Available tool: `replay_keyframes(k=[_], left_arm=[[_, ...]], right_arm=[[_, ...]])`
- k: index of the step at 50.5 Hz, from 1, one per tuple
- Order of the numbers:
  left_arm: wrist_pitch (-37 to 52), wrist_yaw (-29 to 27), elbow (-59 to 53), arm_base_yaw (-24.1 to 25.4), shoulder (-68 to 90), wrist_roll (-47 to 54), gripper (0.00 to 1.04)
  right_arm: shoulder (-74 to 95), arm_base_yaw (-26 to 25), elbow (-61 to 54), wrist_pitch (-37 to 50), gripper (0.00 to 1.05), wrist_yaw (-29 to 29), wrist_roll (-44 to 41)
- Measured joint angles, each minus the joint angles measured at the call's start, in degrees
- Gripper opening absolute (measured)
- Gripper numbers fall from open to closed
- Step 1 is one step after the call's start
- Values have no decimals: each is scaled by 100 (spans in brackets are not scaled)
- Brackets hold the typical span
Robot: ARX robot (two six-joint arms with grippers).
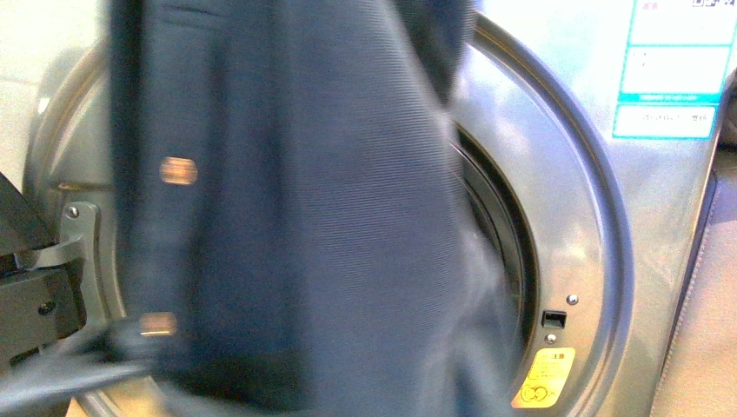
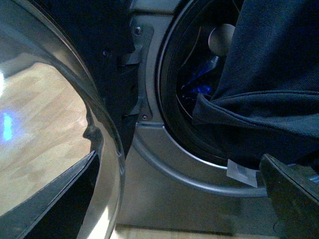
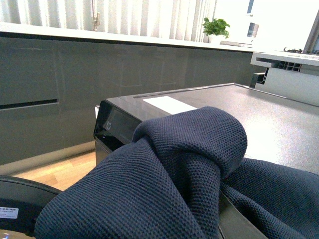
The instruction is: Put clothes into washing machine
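Starting at our left claw [image 2: 288,191], we see two dark fingers spread wide apart, so it is open. Our right claw does not show behind bunched fabric. The clothes [image 1: 295,217] hang across the porthole, white tag [image 2: 242,173] at its lower rim. We judge loading begun, yet most of the garment is outside the washing machine [image 1: 665,261].

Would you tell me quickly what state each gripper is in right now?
Left gripper: both fingers show, wide apart; open.
Right gripper: hidden under the bunched clothes; cannot be told.
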Motion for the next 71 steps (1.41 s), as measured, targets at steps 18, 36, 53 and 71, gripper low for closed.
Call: replay_keyframes(k=[18, 36, 53, 71], left_arm=[[1950, 1541, 251, 57, 1453, -835, 98], [3626, 2227, 1491, -190, 3362, -752, 98], [4181, 3438, 2618, -72, 4699, -1154, 98], [4352, 4540, 3600, -354, 5895, -1445, 98]], right_arm=[[-2, 0, -9, 2, 6, -2, 0], [-7, 0, -11, 0, 6, -2, 0], [-7, 0, -11, 2, 6, 0, 0], [-7, 0, -11, 0, 6, -2, 0]])
